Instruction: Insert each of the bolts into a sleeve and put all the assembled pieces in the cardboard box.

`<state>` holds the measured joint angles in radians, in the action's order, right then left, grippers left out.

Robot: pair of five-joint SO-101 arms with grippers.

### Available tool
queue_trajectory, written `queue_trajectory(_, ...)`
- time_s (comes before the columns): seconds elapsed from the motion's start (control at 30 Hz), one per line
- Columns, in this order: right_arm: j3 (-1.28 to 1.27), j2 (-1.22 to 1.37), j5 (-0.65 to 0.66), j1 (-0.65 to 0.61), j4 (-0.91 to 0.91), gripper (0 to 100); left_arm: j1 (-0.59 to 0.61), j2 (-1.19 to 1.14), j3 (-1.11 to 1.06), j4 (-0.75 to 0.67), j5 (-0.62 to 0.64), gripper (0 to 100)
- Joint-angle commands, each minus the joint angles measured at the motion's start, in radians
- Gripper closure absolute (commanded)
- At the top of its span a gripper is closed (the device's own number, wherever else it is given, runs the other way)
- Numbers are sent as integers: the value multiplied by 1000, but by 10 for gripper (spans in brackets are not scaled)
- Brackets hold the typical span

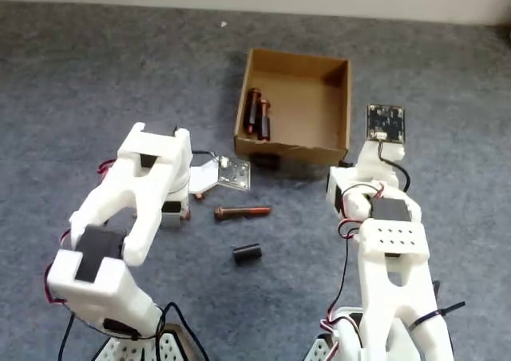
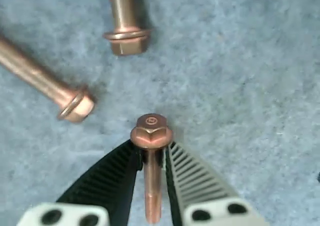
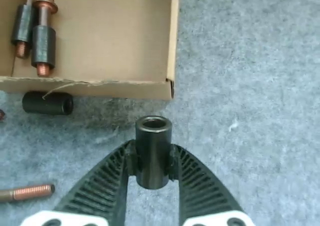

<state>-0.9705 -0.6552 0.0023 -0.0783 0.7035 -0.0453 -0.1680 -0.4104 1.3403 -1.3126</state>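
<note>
Right now your left gripper [image 2: 151, 147] has its ribbed black fingers [image 2: 117, 171] pinched narrow on a copper-coloured hex-head bolt [image 2: 151, 132]. The shank runs back between the fingers and the flanged head sits just past the tips. Ahead of those tips lie two loose copper bolts [image 2: 127, 23], apart from each other and from the held one, both heads turned toward the fingers. To the side of them, beyond the fingertips, you have bare grey carpet [image 2: 250, 76] to move over.

Your right gripper [image 3: 151, 151] is clamped on a black cylindrical metal sleeve [image 3: 153, 136], its axis in line with the fingers and its open bore showing past the tips. Just ahead of the fingertips runs the near wall of the brown cardboard box [image 3: 100, 88], and its corner edge stands almost straight beyond the held sleeve. Inside the box, near the wall away from that corner, two assembled pieces [image 3: 42, 41] lie side by side. A second black sleeve [image 3: 47, 102] lies on its side outside, just beside the near wall. A threaded bolt end [image 3: 27, 192] lies off to one finger's side, apart from it. Past the box corner, open carpet stretches ahead of the fingers.
</note>
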Motion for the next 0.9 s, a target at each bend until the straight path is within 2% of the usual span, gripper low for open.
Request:
queue_trajectory(0.0,15,-51,0,5,64,993,-15,173,33,35,37,995)
queue_trajectory(0.17,12,-70,0,5,71,993,-44,374,-44,29,229,995)
queue_trajectory(0.33,-56,-326,0,2,113,993,-108,616,-176,-8,443,995)
queue_trajectory(0.53,-156,-509,0,-93,117,993,-127,917,-300,-144,821,995)
queue_trajectory(0.73,-183,-572,0,-193,120,993,-127,1148,-344,-216,1099,995)
queue_trajectory(0.87,-222,-679,0,-272,142,993,-147,1256,-374,-288,1241,995)
